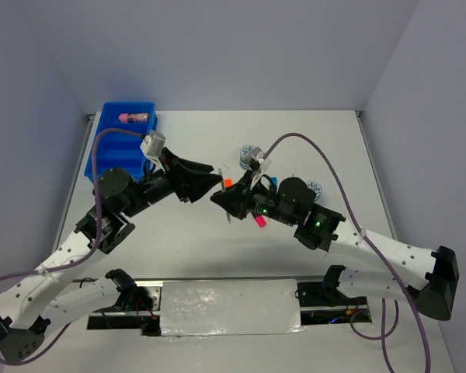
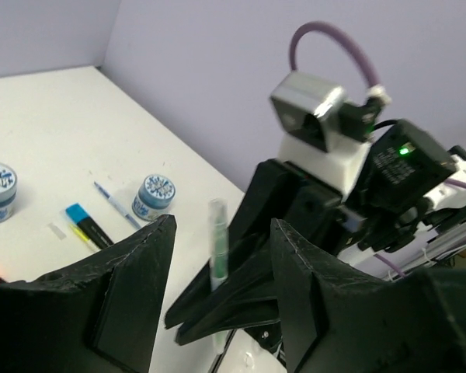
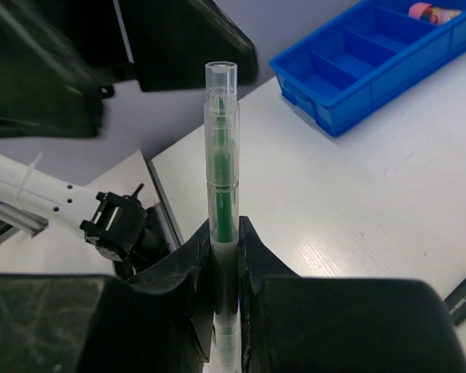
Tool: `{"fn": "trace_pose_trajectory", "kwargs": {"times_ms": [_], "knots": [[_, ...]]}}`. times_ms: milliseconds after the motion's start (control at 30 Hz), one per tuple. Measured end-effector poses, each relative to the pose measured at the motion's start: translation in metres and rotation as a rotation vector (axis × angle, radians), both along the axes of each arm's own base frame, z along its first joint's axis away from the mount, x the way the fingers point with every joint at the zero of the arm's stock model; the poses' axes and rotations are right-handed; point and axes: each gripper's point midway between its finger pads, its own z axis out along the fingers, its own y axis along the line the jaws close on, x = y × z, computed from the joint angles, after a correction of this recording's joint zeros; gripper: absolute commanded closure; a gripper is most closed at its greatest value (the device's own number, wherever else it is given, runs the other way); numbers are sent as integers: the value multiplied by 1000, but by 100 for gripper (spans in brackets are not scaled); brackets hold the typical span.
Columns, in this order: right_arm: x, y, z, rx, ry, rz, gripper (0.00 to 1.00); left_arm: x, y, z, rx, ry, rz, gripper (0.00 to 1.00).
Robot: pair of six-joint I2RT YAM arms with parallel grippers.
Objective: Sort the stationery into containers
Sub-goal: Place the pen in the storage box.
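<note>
One green pen, clear-barrelled with a green core, is clamped low on its barrel between the two fingers of the right tool. Its open end stands clear above them, over the middle of the desk.

One left tool faces the right tool, fingers spread wide. In the left wrist view the pen's free end stands in the gap between them, touching neither finger.

One blue tray sits at 10 o'clock on the desk, well apart from the pen, divided into several parallel compartments.

One pink cylinder lies on its side in the tray's farthest compartment. The other compartments that show hold nothing.

Two jars with blue-grey patterned tops rest on the desk. One jar is at 1 o'clock from the right tool. The second jar is at 3 o'clock, beside the right arm.

Three black markers lie loose on the desk:
- One orange-capped marker at 12 o'clock, just beside the right tool.
- One pink-capped marker at 5 o'clock.
- One blue-capped marker, between the two jars in the left wrist view.

One thin pen lies just beside the blue-capped marker, near the second jar.
</note>
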Motion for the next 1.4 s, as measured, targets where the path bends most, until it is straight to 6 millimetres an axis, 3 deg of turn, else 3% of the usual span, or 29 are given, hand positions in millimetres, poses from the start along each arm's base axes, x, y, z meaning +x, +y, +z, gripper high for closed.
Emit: {"fn": "trace_pose_trajectory", "kwargs": {"times_ms": [300,1400], "knots": [[-6,1,4,13,-1,31,100,5,-14,-31,41,47,-48,37],[-12,7,-5,-1,19,80,100,12,-11,-27,23,29,-7,46]]}}
